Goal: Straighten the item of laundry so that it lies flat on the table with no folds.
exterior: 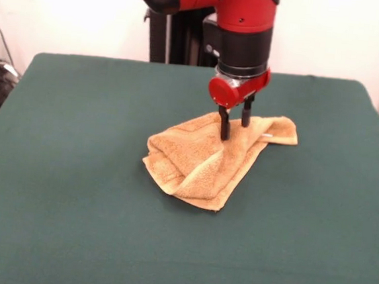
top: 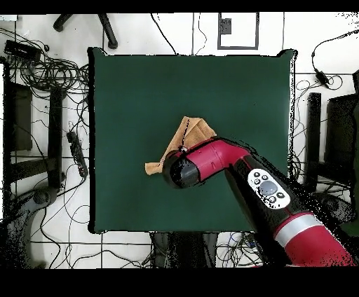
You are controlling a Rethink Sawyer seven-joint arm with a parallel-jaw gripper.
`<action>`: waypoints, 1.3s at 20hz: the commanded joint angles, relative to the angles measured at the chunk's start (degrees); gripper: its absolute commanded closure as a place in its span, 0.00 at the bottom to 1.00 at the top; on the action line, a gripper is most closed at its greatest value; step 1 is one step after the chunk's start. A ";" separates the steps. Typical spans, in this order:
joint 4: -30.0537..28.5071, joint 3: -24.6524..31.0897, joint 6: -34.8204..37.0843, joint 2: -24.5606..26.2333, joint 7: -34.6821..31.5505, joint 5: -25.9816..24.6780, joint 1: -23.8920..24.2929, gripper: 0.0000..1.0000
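Observation:
The golden-orange towel (exterior: 201, 163) lies crumpled near the middle of the dark green table (exterior: 70, 145), with folds doubled over its left part and a small white label (exterior: 268, 135) near its right corner. My gripper (exterior: 234, 131) comes straight down on the towel's far right part. Its two black fingers (exterior: 223, 125) stand apart with their tips on the cloth and towel showing between them. In the overhead view the towel (top: 194, 131) pokes out above and to the left of the red arm (top: 210, 162), which hides the gripper and the towel's middle.
The green table (top: 126, 105) stretches well beyond the towel on every side. Cables and stands (top: 42, 70) lie on the floor around the table. The robot's black pedestal (exterior: 175, 38) stands behind the far edge.

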State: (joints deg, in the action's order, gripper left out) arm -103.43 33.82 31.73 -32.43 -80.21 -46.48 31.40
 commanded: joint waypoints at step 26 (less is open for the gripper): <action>6.30 5.14 4.50 3.95 13.22 -1.09 1.87 0.00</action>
State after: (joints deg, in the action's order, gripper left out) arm -102.25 33.95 31.74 -32.23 -80.21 -46.58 32.25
